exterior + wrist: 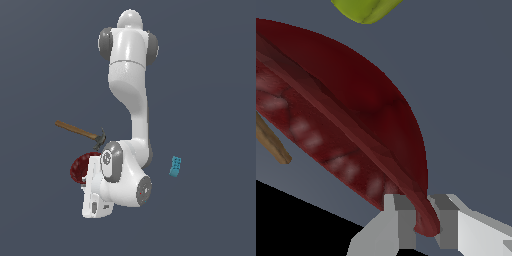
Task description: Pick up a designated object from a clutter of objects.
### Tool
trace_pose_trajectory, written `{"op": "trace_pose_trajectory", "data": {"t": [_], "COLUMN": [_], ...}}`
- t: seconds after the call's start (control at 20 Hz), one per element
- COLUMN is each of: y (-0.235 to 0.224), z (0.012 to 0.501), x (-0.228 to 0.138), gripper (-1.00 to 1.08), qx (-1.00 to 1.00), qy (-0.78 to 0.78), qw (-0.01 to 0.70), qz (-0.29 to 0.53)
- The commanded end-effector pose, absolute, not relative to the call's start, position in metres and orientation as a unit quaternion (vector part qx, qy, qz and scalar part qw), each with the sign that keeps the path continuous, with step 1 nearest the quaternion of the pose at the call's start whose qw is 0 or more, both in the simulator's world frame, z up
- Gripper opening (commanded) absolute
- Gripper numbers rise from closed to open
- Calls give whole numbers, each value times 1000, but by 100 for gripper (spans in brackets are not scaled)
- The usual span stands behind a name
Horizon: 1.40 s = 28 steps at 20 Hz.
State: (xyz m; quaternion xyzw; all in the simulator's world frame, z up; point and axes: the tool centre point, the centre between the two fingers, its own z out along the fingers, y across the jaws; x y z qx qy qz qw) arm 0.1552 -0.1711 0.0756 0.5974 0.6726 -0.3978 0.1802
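Closest to your wrist camera, the gripper (pixel 423 222) has its two grey fingers (pixel 404 220) set on either side of the ribbed rim of the dark red round shallow bowl (pixel 351 115), one inside the lip and one outside. You are pinching that rim: the jaws stand narrow with the edge of the bowl between them, so read the hold as made.

The bowl fills most of the wrist view, its wall sloping away from the fingers. I judge the reach and the closing done. Whether the bowl has left the ground the pictures do not settle, since the floor is a plain grey with no shadow to go by; lifting it clear, if that remains, is what is left for you.

Past the bowl, you see the end of the brown wooden handle of a hammer (pixel 273 145) just beside its far wall, and a yellow-green pear (pixel 366 9) beyond the opposite rim.

In the exterior view, your white arm (pixel 131 100) folds down from its shoulder, elbow bent low, the hand in plain view on the left of the wrist. The bowl (pixel 79 167) peeks out on the exterior view's left of the wrist, the hammer (pixel 80 132) beside it, and a small cyan studded brick (pixel 175 166) lies well apart on the exterior view's right.
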Motion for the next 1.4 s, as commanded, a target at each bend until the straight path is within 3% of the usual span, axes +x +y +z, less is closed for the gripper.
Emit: {"op": "trace_pose_trajectory", "data": {"t": [0.0,0.65,1.35], "y": [-155,-49,46], "z": [91,201,327], "x": [165,196,172], "gripper": [-100,-100,-100], "qx": [598,591,565], "qy": [680,715,727], "qw": [196,294,385], "qz": [-376,-229,-71]}}
